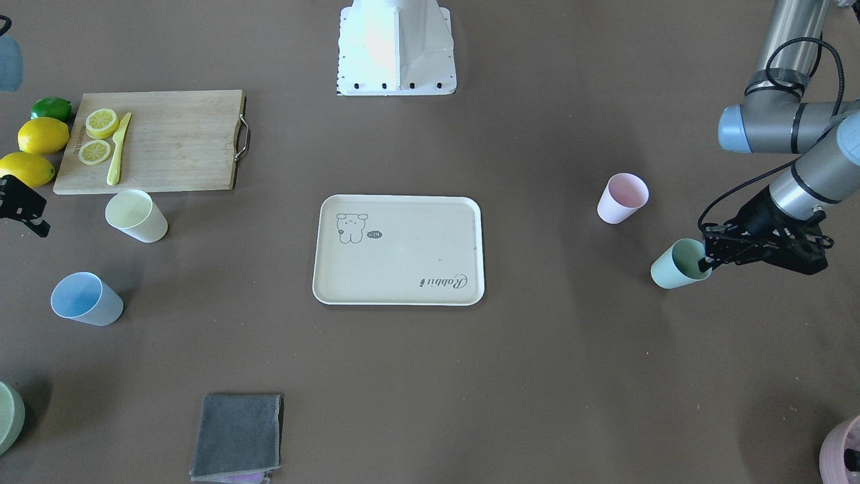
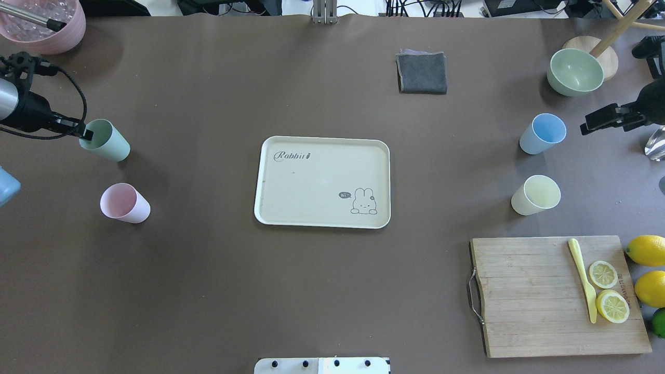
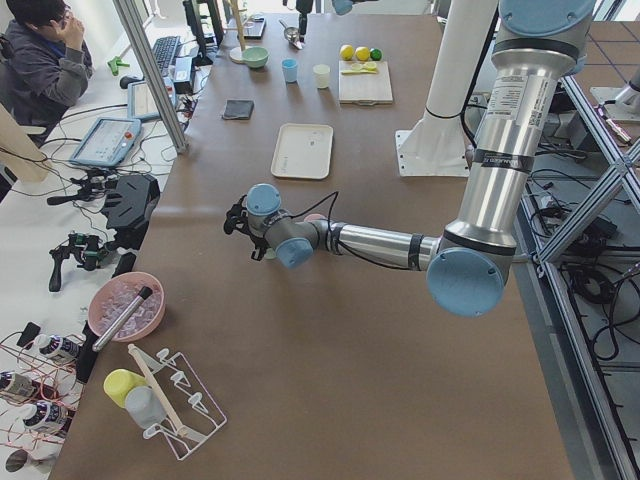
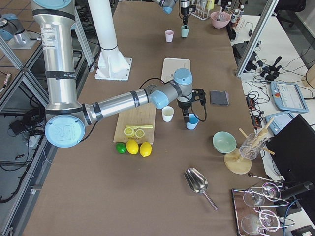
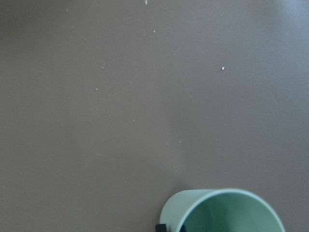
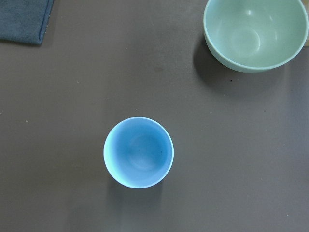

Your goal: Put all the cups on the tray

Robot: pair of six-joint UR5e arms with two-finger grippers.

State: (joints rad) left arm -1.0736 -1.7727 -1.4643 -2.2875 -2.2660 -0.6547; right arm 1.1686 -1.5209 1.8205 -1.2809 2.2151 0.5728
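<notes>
Left gripper (image 2: 85,136) is pinching green cup's (image 2: 110,144) rim near table's (image 2: 208,291) left edge; right gripper (image 2: 587,125), wide open, is hovering.

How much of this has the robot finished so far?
Nothing is done yet: the tray is empty. In hand: the left claw is at the rim of the green cup, and the right claw hangs near the blue cup. Left: all four cups, the pink cup and yellow cup too, stand on the table.
</notes>
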